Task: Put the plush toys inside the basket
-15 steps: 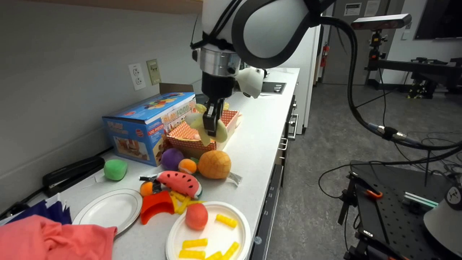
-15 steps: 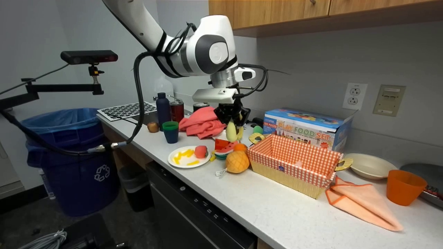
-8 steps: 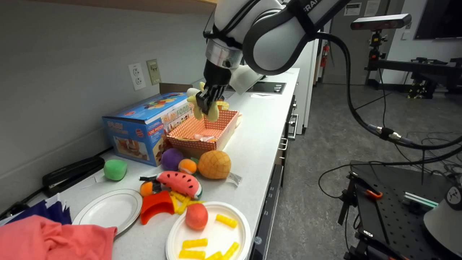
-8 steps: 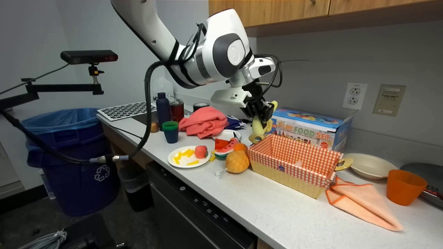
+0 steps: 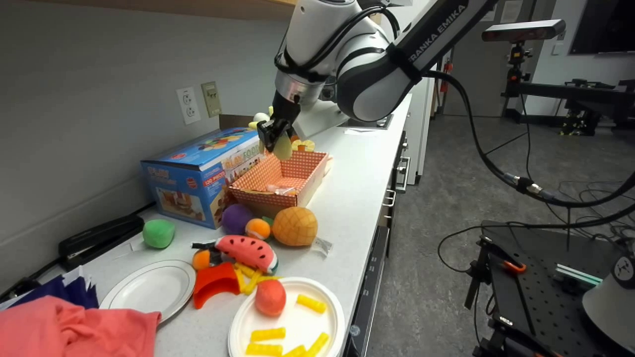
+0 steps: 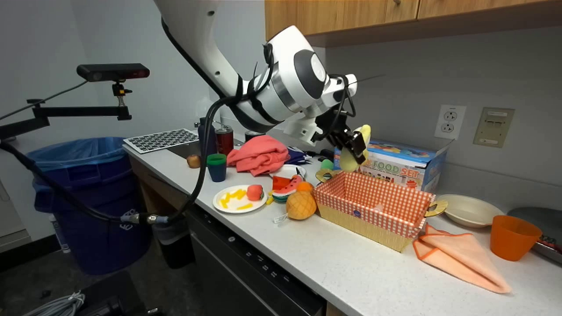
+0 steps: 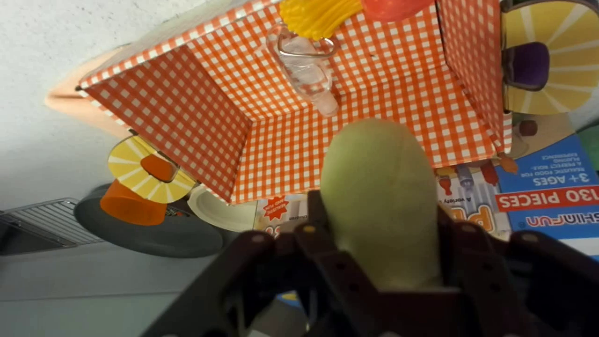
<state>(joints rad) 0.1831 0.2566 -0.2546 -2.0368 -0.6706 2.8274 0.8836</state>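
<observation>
My gripper (image 6: 358, 148) hangs tilted above the basket's (image 6: 369, 224) edge nearest the blue box. In the wrist view its fingers (image 7: 319, 213) stand apart. A pale yellow-green plush toy (image 7: 376, 187) with rounded lobes lies between and across them. Whether the fingers still press on it is hidden. The basket has red-checked lining. In an exterior view, other plush toys lie on the counter: an orange pineapple (image 5: 294, 226), a small orange ball (image 5: 258, 228), a purple one (image 5: 237, 218) and a watermelon slice (image 5: 248, 252). A red-orange ball (image 5: 270, 297) sits on a plate.
The blue printed box (image 5: 184, 188) stands against the wall beside the basket. Inside the basket lie a clear plastic piece (image 7: 304, 65) and a yellow piece (image 7: 320, 16). A peach cloth (image 6: 461, 259) and an orange cup (image 6: 513, 237) are near its end.
The arm has moved from above the loose toys to the basket's edge by the blue box, carrying the yellow-green toy. The gripper has tilted, and its fingers have parted.
</observation>
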